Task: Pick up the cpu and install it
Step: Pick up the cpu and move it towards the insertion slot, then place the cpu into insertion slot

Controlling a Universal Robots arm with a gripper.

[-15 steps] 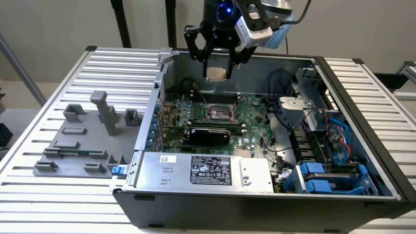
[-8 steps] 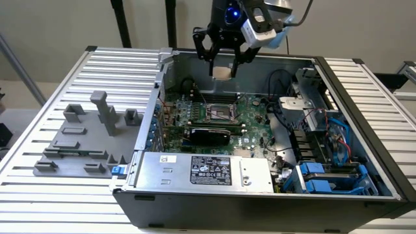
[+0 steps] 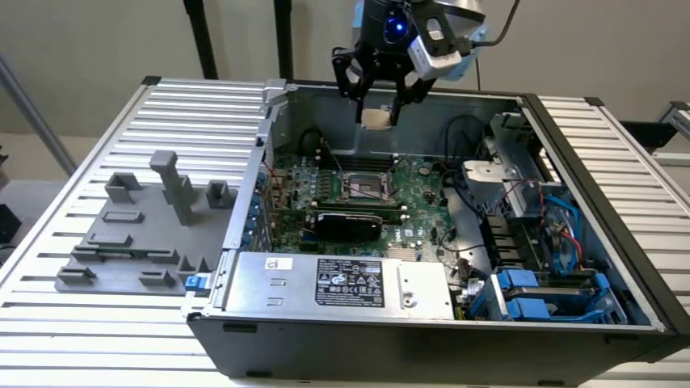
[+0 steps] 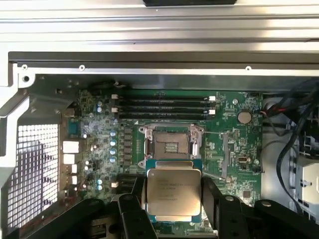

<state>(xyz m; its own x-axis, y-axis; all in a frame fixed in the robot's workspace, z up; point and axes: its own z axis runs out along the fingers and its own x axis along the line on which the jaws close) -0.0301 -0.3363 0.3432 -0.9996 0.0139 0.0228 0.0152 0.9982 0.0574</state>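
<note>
The cpu (image 3: 376, 118) (image 4: 172, 191), a thin square chip with a pale silver top and tan rim, hangs between the black fingers of my gripper (image 3: 376, 111) (image 4: 172, 196), which is shut on its two sides. It is held high above the open computer case, over the far part of the green motherboard (image 3: 405, 178) (image 4: 99, 144). The square socket (image 3: 364, 187) (image 4: 170, 145) lies open on the board below the chip and apart from it.
The black computer case (image 3: 431, 339) lies open on a slatted metal table (image 3: 86, 315). Grey fixture blocks (image 3: 140, 234) stand at the exterior view's left. A power supply (image 3: 334, 283), blue drive bays (image 3: 539, 291), cables (image 3: 561, 226) and memory slots (image 4: 164, 105) crowd the case.
</note>
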